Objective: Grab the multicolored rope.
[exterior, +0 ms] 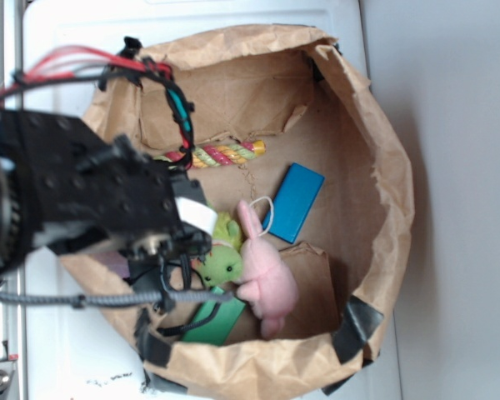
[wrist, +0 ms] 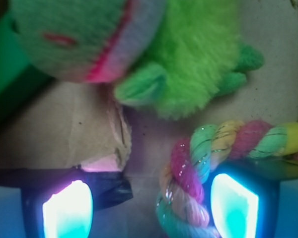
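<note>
**Gripper spread over the hooked end of the rope**

While the black arm point(exterior: 75, 187) fills the left of the exterior view, a crumpled brown paper bag point(exterior: 383, 167) lies open on the white desk point(exterior: 192, 21). Inside it, the multicolored rope point(exterior: 225, 153) lies near the back wall, its striped length running left to right, with its left end hidden under the arm. A blue block point(exterior: 293, 202) lies to the right of centre. A pink plush bunny point(exterior: 265, 275) lies below it, touching a green plush toy point(exterior: 219, 262) on its left. A green block point(exterior: 217, 323) lies at the bag's near edge, partly under the toys. The gripper itself is hidden by the arm here.

In the wrist view, the gripper point(wrist: 151, 208) is spread wide, holding nothing, its two glowing pads at the bottom corners. The rope point(wrist: 228, 141) curls in from the right edge and hooks downward, its bent end lying between the pads and just beside the right one point(wrist: 233, 208); whether they touch cannot be told. The green plush toy point(wrist: 188, 64) lies above the rope on the brown bag floor point(wrist: 64, 129), and a strip of the green block point(wrist: 5, 69) shows at the left edge.
</note>
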`<state>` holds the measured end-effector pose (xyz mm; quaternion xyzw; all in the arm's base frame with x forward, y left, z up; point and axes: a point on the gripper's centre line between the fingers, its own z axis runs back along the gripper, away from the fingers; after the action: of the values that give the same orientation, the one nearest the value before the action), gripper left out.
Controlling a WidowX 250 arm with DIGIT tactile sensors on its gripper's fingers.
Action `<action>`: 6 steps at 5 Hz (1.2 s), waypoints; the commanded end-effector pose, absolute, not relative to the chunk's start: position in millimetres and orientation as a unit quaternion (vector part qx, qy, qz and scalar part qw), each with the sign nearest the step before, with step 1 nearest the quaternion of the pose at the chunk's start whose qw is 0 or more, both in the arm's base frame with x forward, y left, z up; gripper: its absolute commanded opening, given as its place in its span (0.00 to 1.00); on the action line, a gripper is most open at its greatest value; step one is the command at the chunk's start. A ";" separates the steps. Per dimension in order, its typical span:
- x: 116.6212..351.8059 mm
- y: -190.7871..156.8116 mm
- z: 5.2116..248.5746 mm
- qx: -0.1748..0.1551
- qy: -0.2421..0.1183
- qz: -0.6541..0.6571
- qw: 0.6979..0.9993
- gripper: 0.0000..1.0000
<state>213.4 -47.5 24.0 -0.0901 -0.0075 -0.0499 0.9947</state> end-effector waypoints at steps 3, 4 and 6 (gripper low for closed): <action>207.5 -46.3 23.1 -0.094 -0.015 -0.046 0.994 0.00; 208.1 -45.3 25.3 -0.094 -0.019 -0.045 0.994 0.00; 208.2 -42.0 28.4 -0.098 -0.022 -0.041 0.994 0.00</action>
<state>208.3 -48.8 22.5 -0.0997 -0.0042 -0.0385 0.9943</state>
